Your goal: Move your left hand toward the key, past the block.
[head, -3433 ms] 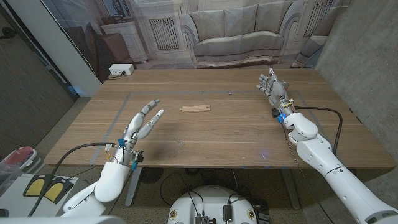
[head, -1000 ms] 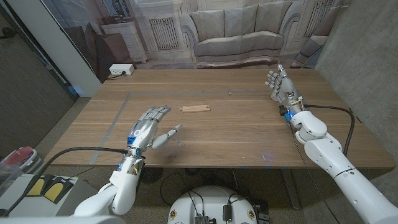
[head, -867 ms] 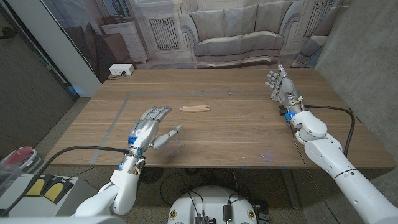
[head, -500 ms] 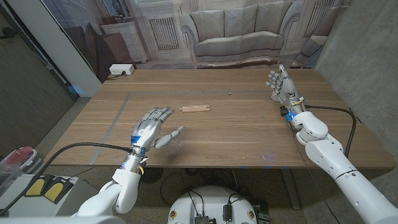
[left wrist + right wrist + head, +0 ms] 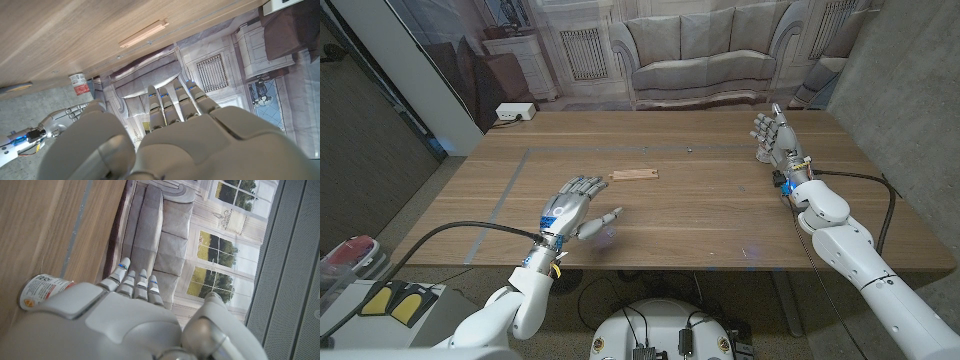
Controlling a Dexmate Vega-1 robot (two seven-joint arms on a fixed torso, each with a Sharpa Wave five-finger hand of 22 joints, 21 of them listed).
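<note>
Left robot hand (image 5: 572, 207) hovers over the near-left part of the wooden surface (image 5: 700, 215), fingers spread and pointing toward the far side, thumb sticking out to the right, holding nothing. In the left wrist view the same robot hand (image 5: 175, 135) shows its palm, fingers apart and aimed at the block (image 5: 143, 33).

The block (image 5: 634, 175) is a thin flat wooden strip lying on the surface, beyond the left robot hand and slightly to its right, well apart from it.

Key: a tiny dark speck sits farther back near the far edge (image 5: 689, 150), possibly the key, too small to confirm.

Right robot hand (image 5: 772, 134) is raised at the far-right side of the surface, fingers upright and apart, empty. Right wrist view shows its palm (image 5: 125, 315) with fingers extended, and a small white can with a red label (image 5: 42, 291) standing on the surface just beside it. The same can (image 5: 79, 83) shows in the left wrist view, near the right arm.

A strip of grey tape (image 5: 510, 185) runs along the left part of the surface.
</note>
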